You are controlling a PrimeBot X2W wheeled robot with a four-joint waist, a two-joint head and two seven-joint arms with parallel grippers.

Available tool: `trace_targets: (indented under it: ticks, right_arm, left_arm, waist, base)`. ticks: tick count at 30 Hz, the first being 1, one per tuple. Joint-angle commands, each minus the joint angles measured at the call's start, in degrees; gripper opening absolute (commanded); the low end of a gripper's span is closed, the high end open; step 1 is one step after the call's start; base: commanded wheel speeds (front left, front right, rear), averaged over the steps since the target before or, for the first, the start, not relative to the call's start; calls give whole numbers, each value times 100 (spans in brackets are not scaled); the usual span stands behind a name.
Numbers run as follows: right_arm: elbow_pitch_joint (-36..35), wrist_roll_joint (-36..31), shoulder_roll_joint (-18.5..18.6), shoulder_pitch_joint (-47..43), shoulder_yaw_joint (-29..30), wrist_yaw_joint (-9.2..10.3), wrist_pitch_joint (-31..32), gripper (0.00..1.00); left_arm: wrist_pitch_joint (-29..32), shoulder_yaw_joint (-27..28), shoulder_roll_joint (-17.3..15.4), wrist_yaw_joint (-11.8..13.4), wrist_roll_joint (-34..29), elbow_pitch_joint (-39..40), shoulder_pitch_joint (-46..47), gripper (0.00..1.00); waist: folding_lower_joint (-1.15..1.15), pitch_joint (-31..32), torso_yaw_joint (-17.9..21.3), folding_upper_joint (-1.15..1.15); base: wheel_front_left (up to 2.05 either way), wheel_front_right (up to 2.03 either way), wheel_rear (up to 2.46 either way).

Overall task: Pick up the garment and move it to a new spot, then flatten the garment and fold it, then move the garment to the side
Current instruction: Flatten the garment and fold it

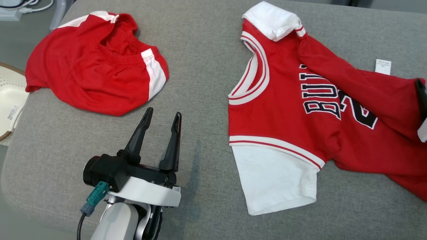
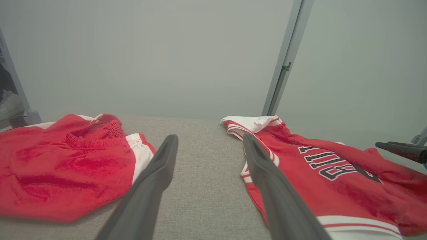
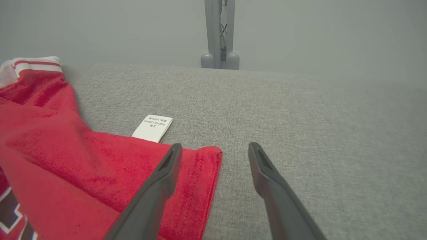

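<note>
1. The jersey (image 1: 283, 110) lies crumpled on the right half of the bench (image 1: 206, 66). Its collar faces the middle and its hem runs toward the right edge. It looks like the garment meant, since the right hand is at it.
2. The right hand (image 3: 215, 146) has its fingers apart and clamps nothing. One finger is over the jersey's hem corner and the other is over bare bench.
3. Risk: a pinch here may catch only the top layer. The jersey would then lift lopsided and bunch up rather than come away whole.
4. Risk: a fold of red cloth lies across the lettering. If the jersey is carried like this, the fold could tighten and make flattening harder.
5. The left hand (image 1: 163, 112) is also spread and empty. It is over bare bench toward the near edge, between the jersey and the shorts (image 1: 93, 66).
6. Risk: the shorts sit at the far left corner, partly over the left edge above a basket (image 1: 10, 96). A stray sweep could snag them or knock them off.
7. Hard to tell:
   - The head view cuts off the jersey's lower part at the right.
   - The fold covers part of the lettering.
   - The far sleeve is curled on itself.
   - The print on the label (image 1: 383, 66) is too small to read.
   - I cannot tell whether the right finger touches the cloth.
</note>
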State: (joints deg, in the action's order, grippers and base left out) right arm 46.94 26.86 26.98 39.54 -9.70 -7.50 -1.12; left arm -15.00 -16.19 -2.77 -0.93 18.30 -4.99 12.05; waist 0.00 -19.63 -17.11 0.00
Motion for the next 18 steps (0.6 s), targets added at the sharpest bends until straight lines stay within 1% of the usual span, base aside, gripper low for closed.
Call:
trace_targets:
  ticks: [1, 6, 10, 11, 12, 13, 18]
  right_arm:
    - [84, 14, 97, 35, -44, 2, 40, 100]
    - [330, 241, 203, 210, -331, 3, 58, 100]
    - [368, 514, 226, 309, -638, 2, 158, 100]
    - [395, 577, 260, 334, -694, 2, 174, 73]
    - [418, 600, 298, 355, -761, 2, 181, 22]
    - [447, 617, 331, 370, -827, 2, 147, 0]
    - [556, 603, 504, 643, -967, 2, -127, 0]
  left_arm:
    - [-18, -3, -22, 36, 34, -18, 52, 100]
    - [-18, -28, -21, 53, 61, -17, 85, 100]
    - [-18, -83, -22, 38, 28, -40, 87, 100]
    - [-18, -91, -22, 34, 23, -41, 93, 100]
    - [-18, -98, -22, 31, 23, -38, 97, 100]
    - [-18, -106, -22, 29, 27, -34, 104, 100]
    - [-18, -95, -22, 57, 48, -9, 128, 100]
  waist:
    - [0, -45, -56, 0]
    - [0, -100, -130, 0]
    - [0, -138, -145, 0]
    - [0, -147, -149, 0]
    - [0, -158, -153, 0]
    - [0, -167, -158, 0]
    - [0, -211, -167, 0]
  base:
    - [0, 0, 0]
    - [0, 0, 0]
    - [0, 0, 0]
    - [0, 0, 0]
    - [0, 0, 0]
    - [0, 0, 0]
    - [0, 0, 0]
